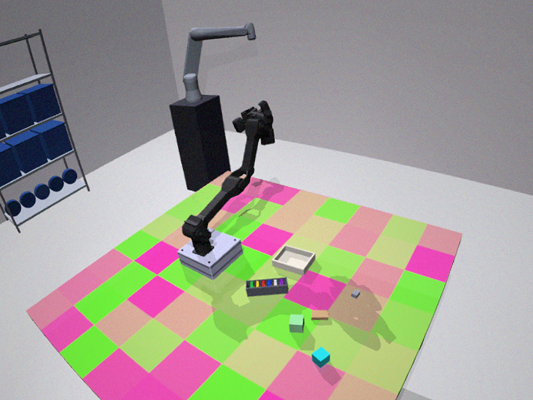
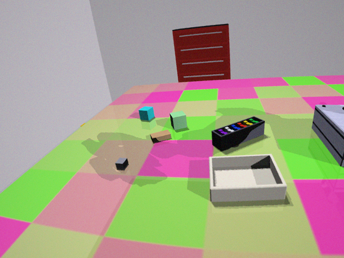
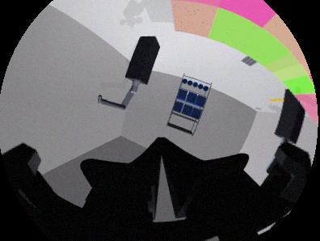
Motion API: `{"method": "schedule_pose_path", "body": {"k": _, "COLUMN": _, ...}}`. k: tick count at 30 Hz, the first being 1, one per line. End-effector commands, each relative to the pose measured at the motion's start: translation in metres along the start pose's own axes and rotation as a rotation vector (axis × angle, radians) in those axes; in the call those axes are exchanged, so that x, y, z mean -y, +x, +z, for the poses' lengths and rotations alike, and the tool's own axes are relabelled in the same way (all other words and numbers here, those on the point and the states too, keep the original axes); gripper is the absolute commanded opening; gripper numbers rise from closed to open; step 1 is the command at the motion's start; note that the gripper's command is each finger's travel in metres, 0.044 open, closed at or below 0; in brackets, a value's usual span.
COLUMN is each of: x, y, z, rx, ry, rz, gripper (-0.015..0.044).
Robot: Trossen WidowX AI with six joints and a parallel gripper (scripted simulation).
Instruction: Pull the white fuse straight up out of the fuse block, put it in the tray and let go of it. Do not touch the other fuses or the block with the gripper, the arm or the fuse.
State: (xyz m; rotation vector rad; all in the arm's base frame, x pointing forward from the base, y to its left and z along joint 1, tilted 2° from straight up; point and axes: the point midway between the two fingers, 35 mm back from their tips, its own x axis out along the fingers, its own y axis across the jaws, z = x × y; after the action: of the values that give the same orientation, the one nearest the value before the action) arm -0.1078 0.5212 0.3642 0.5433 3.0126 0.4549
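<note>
The black parallel-jaw gripper (image 1: 257, 114) (image 3: 160, 140) is raised well above the multicoloured checkered table top (image 1: 158, 340) (image 2: 160, 221), towards twelve o'clock from the fuse block in the top view. Its jaws are open, with nothing clamped.

The small white fuse (image 1: 275, 282) (image 2: 228, 129) is seated in the dark grey, oblong fuse block (image 1: 267, 291) (image 2: 223, 142), between the blue fuse (image 1: 269, 283) (image 2: 235, 127) and the purple fuse (image 1: 281, 281) (image 2: 222, 131).

Remaining positions are taken from the block in the top view. The off-white, open rectangular tray (image 1: 290, 267) (image 2: 248, 194) stands near it at one o'clock; no fuse is inside. The tan oblong block (image 1: 319, 315) (image 2: 161, 136) lies at four o'clock. The mint-green block (image 1: 296, 323) (image 2: 178, 120) and, farther out, the cyan cube (image 1: 320, 356) (image 2: 146, 113) sit between four and five o'clock. A small grey block (image 1: 355, 293) (image 2: 121, 164) lies at three o'clock.
</note>
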Motion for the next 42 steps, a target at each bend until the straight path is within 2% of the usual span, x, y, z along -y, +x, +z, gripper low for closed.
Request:
{"method": "schedule_pose_path", "body": {"k": 1, "x": 0.0, "y": 0.0, "z": -0.001, "rx": -0.001, "ry": -0.006, "rz": 0.001, "gripper": 0.0026}}
{"method": "schedule_pose_path", "body": {"k": 3, "x": 0.002, "y": 0.002, "z": -0.011, "rx": -0.007, "ry": -0.055, "rz": 0.012, "gripper": 0.0074}}
{"method": "schedule_pose_path", "body": {"k": 10, "x": 0.028, "y": 0.021, "z": -0.087, "rx": -0.086, "ry": -0.246, "rz": 0.034, "gripper": 0.0074}}
{"method": "schedule_pose_path", "body": {"k": 15, "x": 0.051, "y": 0.041, "z": -0.12, "rx": -0.13, "ry": -0.317, "rz": 0.037, "gripper": 0.0074}}
{"method": "schedule_pose_path", "body": {"k": 24, "x": 0.095, "y": 0.042, "z": -0.201, "rx": -0.274, "ry": -0.408, "rz": 0.056, "gripper": 0.0074}}
{"method": "schedule_pose_path", "body": {"k": 33, "x": 0.167, "y": 0.02, "z": -0.306, "rx": -0.506, "ry": -0.554, "rz": 0.064, "gripper": 0.0074}}
{"method": "schedule_pose_path", "body": {"k": 42, "x": 0.253, "y": -0.036, "z": -0.398, "rx": -0.788, "ry": -0.669, "rz": 0.058, "gripper": 0.0074}}
